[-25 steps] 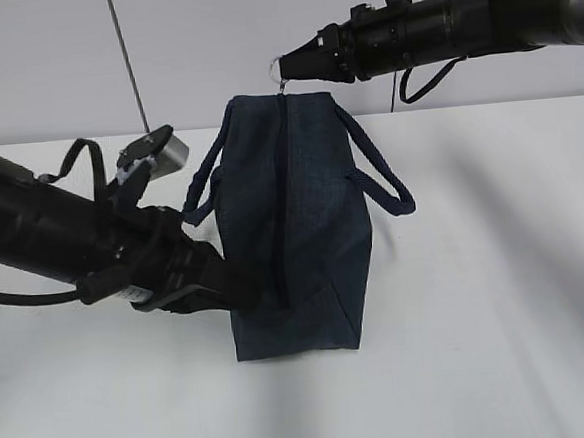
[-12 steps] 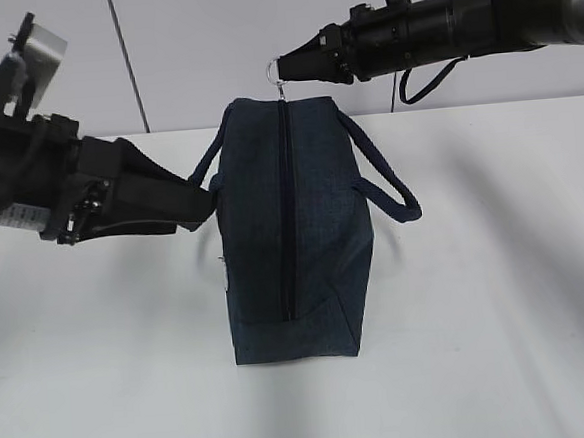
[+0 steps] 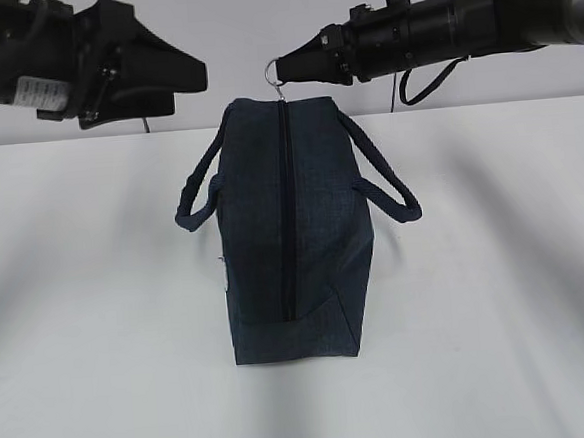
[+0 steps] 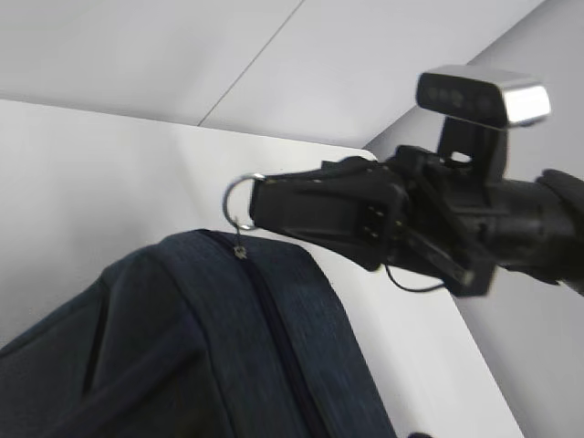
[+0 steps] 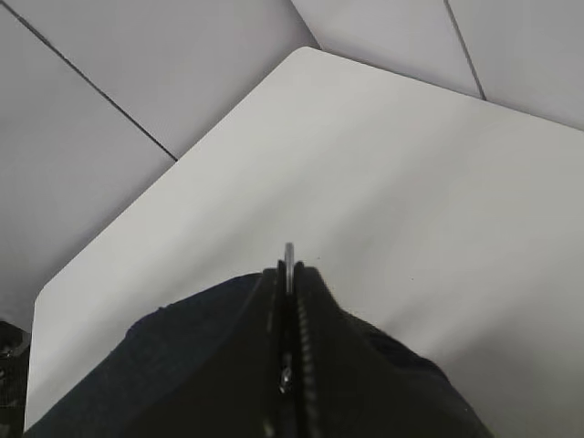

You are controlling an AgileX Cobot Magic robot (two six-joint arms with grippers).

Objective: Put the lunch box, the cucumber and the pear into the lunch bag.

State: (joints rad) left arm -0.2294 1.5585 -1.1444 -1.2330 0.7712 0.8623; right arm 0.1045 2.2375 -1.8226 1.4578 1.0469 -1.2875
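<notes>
The dark navy lunch bag (image 3: pixel 293 239) stands upright on the white table (image 3: pixel 498 295) with its top zipper closed. It also fills the bottom of the left wrist view (image 4: pixel 182 347). My right gripper (image 3: pixel 284 69) is shut on the metal ring pull (image 3: pixel 275 72) at the bag's far top end; this grip shows in the left wrist view (image 4: pixel 260 203) and the right wrist view (image 5: pixel 288 274). My left gripper (image 3: pixel 200 75) hangs high at the upper left, clear of the bag; its jaws do not show clearly. The lunch box, cucumber and pear are out of view.
The bag's two padded loop handles hang out to the left (image 3: pixel 195 191) and right (image 3: pixel 384 177). A grey panelled wall (image 3: pixel 208 24) stands behind the table's far edge.
My left arm has let go of the bag's lower left side and risen to the upper left. The left handle has dropped back. The right gripper has held still on the ring.
</notes>
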